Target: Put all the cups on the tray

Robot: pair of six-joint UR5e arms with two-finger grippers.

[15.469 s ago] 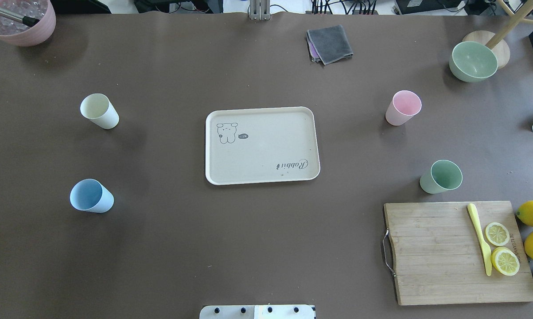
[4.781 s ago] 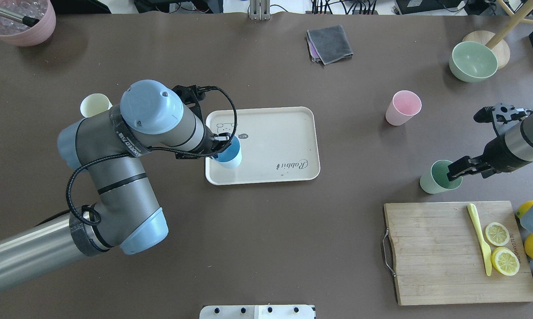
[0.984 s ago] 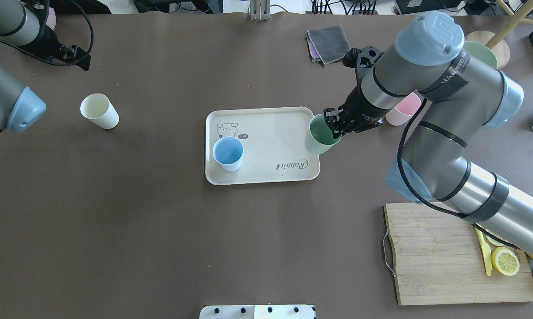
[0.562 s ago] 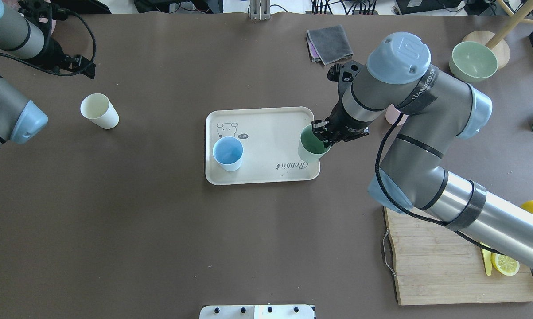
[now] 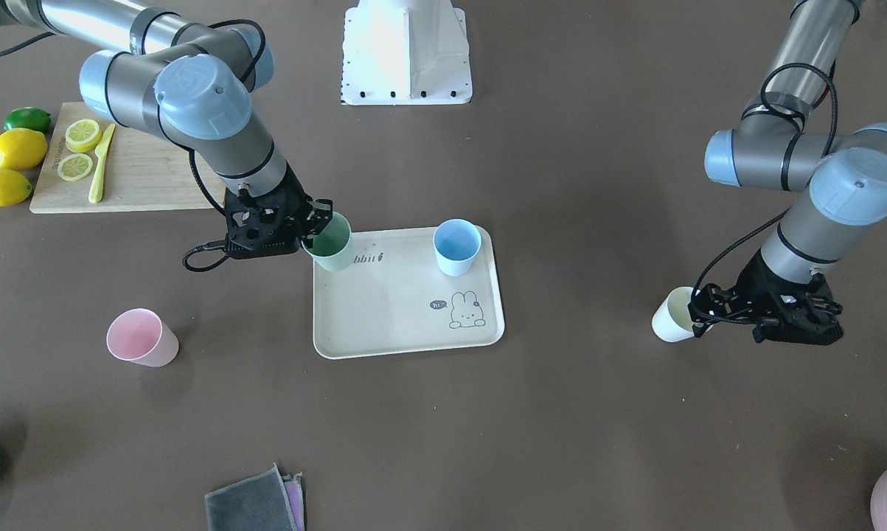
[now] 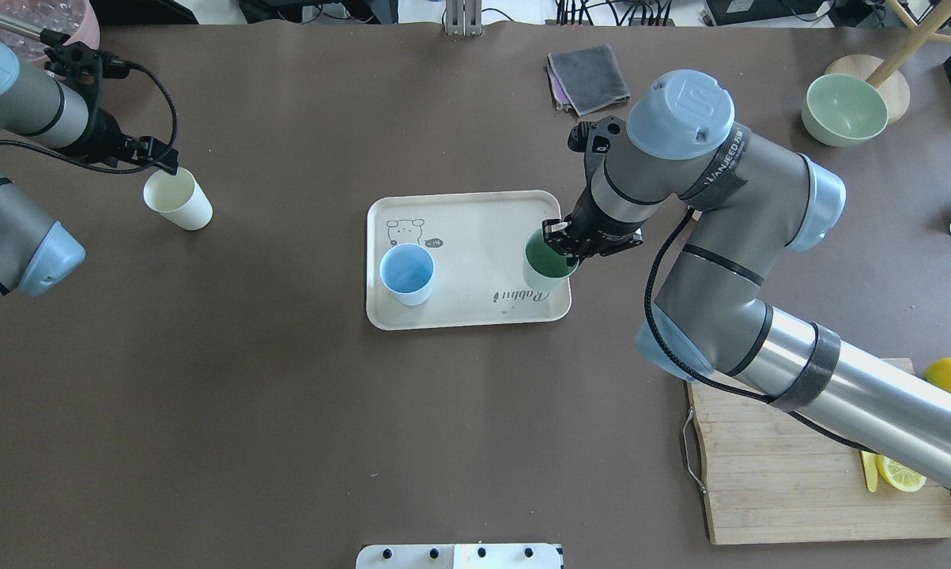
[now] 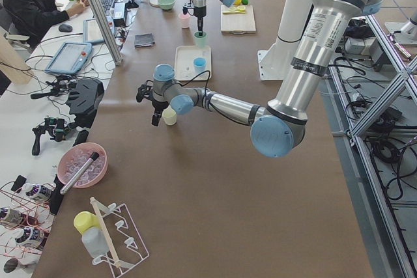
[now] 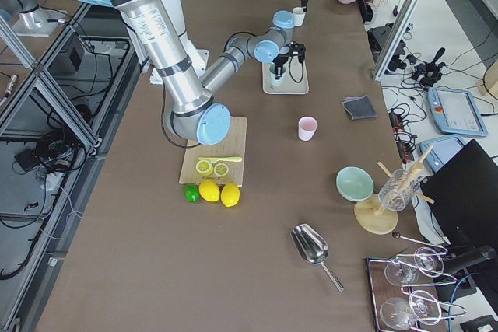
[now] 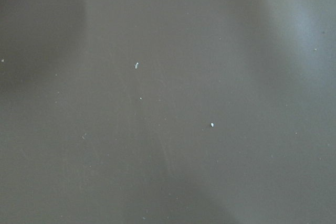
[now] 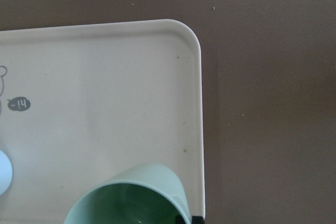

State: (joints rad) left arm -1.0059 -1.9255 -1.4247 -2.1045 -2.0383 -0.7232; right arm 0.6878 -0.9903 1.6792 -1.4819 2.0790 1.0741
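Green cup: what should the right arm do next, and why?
Probably lower the green cup onto the tray. The right gripper holds it by the rim, tilted, just inside the tray's edge and apart from the blue cup, so it looks not yet set down.

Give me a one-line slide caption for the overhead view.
Right gripper holds the green cup over the tray where the blue cup stands; left gripper hovers at the cream cup.

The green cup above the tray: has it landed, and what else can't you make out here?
- green cup: whether its base touches the tray; its wall hides that overhead, and the side views are too small.
- cream cup: whether the left gripper has its open jaws astride the rim yet; in the front view, the gripper body covers the rim.
- pink cup: overhead, the right arm hides it.
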